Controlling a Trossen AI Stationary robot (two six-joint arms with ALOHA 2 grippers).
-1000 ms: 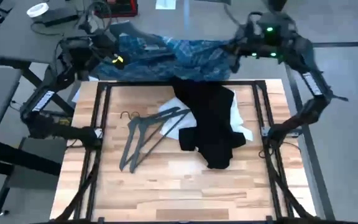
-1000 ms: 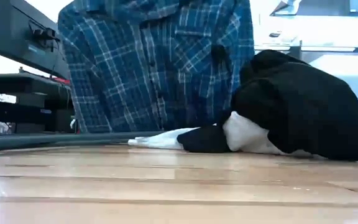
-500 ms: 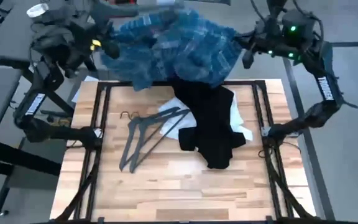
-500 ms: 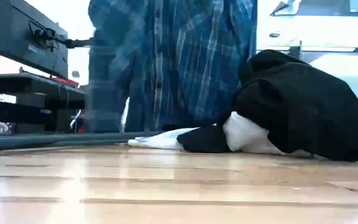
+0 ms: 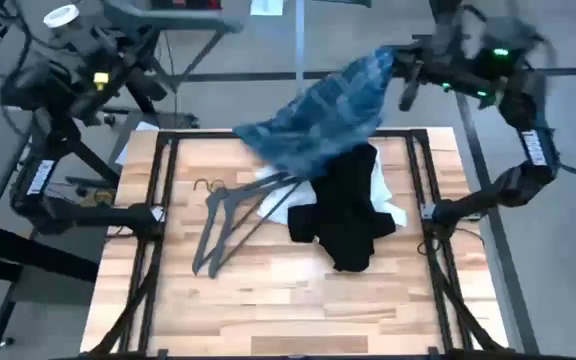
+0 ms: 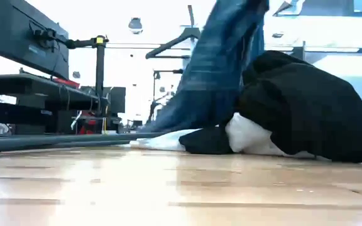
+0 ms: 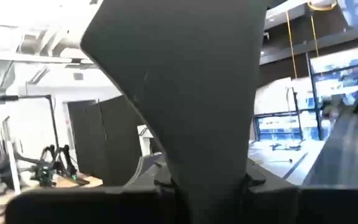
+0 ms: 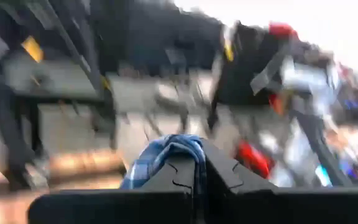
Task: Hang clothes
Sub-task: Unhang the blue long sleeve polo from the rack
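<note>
The blue-and-white plaid shirt (image 5: 323, 110) hangs bunched from my right gripper (image 5: 403, 62), which is shut on it above the table's far right corner. In the low view the shirt (image 6: 215, 69) slants down to the far edge. My left gripper (image 5: 128, 35) is high beyond the far left corner, shut on a dark grey hanger (image 5: 173, 15), apart from the shirt. The black top (image 5: 343, 210) lies crumpled on the table over the white top (image 5: 390, 208). Two dark hangers (image 5: 238, 215) lie flat left of them. My left gripper pinches the grey hanger's broad middle part (image 7: 197, 124) between its two fingers; the hanger rises wide above them and is lifted clear. My right gripper pinches a bunched fold of the plaid shirt (image 8: 169, 149), several layers, near its top end. The shirt hangs below, slanting toward the table's middle.
A black metal frame (image 5: 163, 200) runs along the table's left, right and far sides. A grey desk with a white roll (image 5: 60, 14) stands at the far left. In the low view a black post with a rod (image 6: 99, 69) stands behind the table.
Both grippers have risen and drawn apart, the left toward the far left, the right toward the far right. The plaid shirt, spread wide between the two arms before, has come away from the left side and now hangs narrow from my right gripper alone.
</note>
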